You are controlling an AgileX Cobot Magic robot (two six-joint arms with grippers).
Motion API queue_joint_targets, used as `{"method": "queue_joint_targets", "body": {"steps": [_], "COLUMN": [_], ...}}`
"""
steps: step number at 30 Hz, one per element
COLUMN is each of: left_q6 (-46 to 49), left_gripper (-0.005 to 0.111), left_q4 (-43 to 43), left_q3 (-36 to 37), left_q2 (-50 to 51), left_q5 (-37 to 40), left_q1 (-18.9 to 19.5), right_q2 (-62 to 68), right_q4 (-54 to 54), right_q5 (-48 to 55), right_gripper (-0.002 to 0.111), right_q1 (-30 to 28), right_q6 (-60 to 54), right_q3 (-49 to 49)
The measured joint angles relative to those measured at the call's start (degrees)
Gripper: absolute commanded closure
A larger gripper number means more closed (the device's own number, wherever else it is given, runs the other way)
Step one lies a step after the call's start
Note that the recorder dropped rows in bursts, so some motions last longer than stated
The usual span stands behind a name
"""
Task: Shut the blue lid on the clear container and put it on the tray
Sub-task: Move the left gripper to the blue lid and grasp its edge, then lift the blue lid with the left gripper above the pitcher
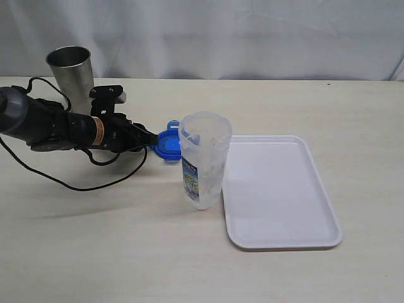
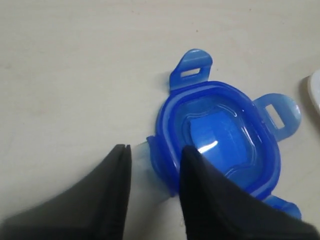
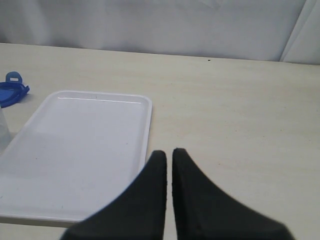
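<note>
The blue lid [image 1: 167,144] lies on the table, inner side up, just behind and left of the clear container [image 1: 202,161], which stands upright and uncovered beside the white tray [image 1: 278,189]. My left gripper [image 1: 150,136] reaches the lid from the left. In the left wrist view the lid [image 2: 220,140] takes up the middle and right of the frame and my left gripper [image 2: 154,152] stands open astride its rim and one flap, one finger over the lid's inside, the other outside. My right gripper [image 3: 169,152] is shut and empty, hovering by the tray [image 3: 75,150]; the lid [image 3: 11,92] shows far off.
A tapered steel cup [image 1: 72,76] stands at the back left, behind my left arm. A black cable [image 1: 95,183] loops on the table below that arm. A white curtain backs the table.
</note>
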Motion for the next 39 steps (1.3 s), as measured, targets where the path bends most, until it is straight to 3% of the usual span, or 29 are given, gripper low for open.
{"method": "queue_joint_targets", "body": {"steps": [4, 10, 12, 23, 39], "left_q6": [0.0, 0.0, 0.0, 0.0, 1.9], "left_gripper": [0.091, 0.094, 0.107, 0.107, 0.107], "left_q4": [0.0, 0.0, 0.0, 7.9, 13.6], "left_q3": [0.0, -0.1, -0.1, -0.3, -0.3], "left_q2": [0.2, 0.3, 0.3, -1.4, -23.0], "left_q5": [0.0, -0.1, -0.1, 0.2, 2.0], "left_q1": [-0.1, 0.0, 0.0, -0.1, -0.1], "right_q2": [0.0, 0.0, 0.0, 0.0, 0.0], "right_q4": [0.0, 0.0, 0.0, 0.0, 0.0], "right_q5": [0.0, 0.0, 0.0, 0.0, -0.1], "right_gripper": [0.104, 0.104, 0.104, 0.104, 0.104], "right_q1": [0.0, 0.0, 0.0, 0.0, 0.0], "right_q6": [0.0, 0.0, 0.0, 0.0, 0.0], "right_q3": [0.0, 0.0, 0.0, 0.0, 0.0]}}
